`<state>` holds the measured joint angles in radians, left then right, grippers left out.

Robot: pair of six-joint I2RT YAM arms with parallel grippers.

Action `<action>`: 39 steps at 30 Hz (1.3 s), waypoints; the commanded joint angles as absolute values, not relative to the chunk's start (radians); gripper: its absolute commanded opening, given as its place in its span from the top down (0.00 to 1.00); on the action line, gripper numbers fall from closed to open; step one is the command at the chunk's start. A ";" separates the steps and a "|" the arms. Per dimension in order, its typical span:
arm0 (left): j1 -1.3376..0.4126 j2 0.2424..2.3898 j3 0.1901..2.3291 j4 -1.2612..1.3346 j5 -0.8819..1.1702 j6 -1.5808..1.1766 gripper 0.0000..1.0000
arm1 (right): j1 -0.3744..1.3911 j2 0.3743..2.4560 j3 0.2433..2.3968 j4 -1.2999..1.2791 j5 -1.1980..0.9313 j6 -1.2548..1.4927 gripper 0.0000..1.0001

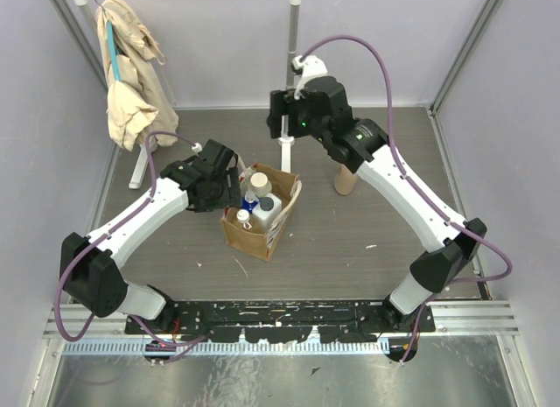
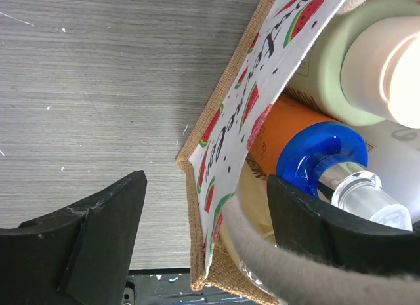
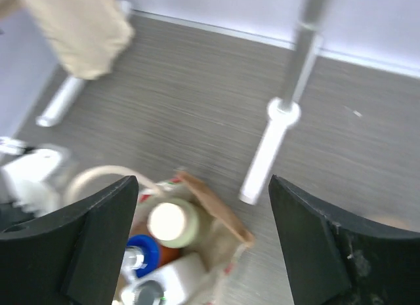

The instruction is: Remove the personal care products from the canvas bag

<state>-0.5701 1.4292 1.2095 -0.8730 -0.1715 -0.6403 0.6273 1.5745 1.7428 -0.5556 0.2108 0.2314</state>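
Observation:
The canvas bag stands upright mid-table. In it I see the olive-green bottle with cream cap, the blue-capped orange bottle, the white rectangular bottle and the small amber white-capped one. A tan bottle stands on the table to the right, partly under the right arm. My left gripper is open astride the bag's watermelon-print wall, one finger outside, the other inside by the blue cap, behind a cream handle. My right gripper hangs open and empty high behind the bag.
A clothes rack with a beige garment stands at the back left. Its white pole and foot are just behind the bag. Lilac walls close in both sides, and a metal rail runs along the near edge.

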 commanded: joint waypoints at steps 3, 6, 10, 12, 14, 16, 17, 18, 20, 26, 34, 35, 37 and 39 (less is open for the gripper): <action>-0.572 1.421 1.202 -0.841 -0.154 -0.658 0.17 | 0.711 1.752 1.927 -0.698 0.098 0.213 0.17; -0.572 1.423 1.207 -0.840 -0.153 -0.664 0.16 | 0.727 1.819 1.938 -0.726 0.096 0.219 0.20; -0.572 1.425 1.212 -0.836 -0.150 -0.667 0.16 | 0.743 1.868 1.913 -0.711 0.048 0.226 0.21; -0.572 1.428 1.214 -0.838 -0.149 -0.667 0.15 | 0.752 1.884 1.884 -0.699 0.035 0.232 0.21; -0.571 1.427 1.213 -0.838 -0.148 -0.669 0.15 | 0.755 1.888 1.843 -0.676 0.030 0.237 0.21; -0.572 1.425 1.206 -0.836 -0.146 -0.670 0.15 | 0.757 1.892 1.805 -0.655 0.017 0.243 0.21; -0.572 1.423 1.204 -0.836 -0.144 -0.671 0.15 | 0.757 1.895 1.791 -0.651 0.009 0.246 0.21; -0.572 1.422 1.202 -0.835 -0.145 -0.671 0.15 | 0.759 1.896 1.778 -0.646 0.001 0.249 0.21; -0.572 1.422 1.198 -0.836 -0.147 -0.670 0.15 | 0.762 1.894 1.750 -0.628 -0.017 0.257 0.21; -0.572 1.429 1.200 -0.839 -0.147 -0.667 0.15 | 0.795 1.899 1.724 -0.641 -0.028 0.260 0.22; -0.572 1.427 1.197 -0.837 -0.149 -0.667 0.15 | 0.862 1.858 1.722 -0.668 0.117 0.255 0.23; -0.572 1.428 1.197 -0.837 -0.148 -0.667 0.15 | 0.873 1.849 1.726 -0.675 0.148 0.253 0.23; -0.572 1.427 1.193 -0.837 -0.147 -0.667 0.15 | 0.893 1.833 1.728 -0.679 0.203 0.249 0.23; -0.571 1.427 1.192 -0.835 -0.148 -0.667 0.15 | 0.910 1.819 1.734 -0.685 0.266 0.244 0.23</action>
<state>-0.5694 1.4296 1.2060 -0.8776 -0.1684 -0.6624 0.8444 1.9129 1.7184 -0.6487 0.1707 0.2474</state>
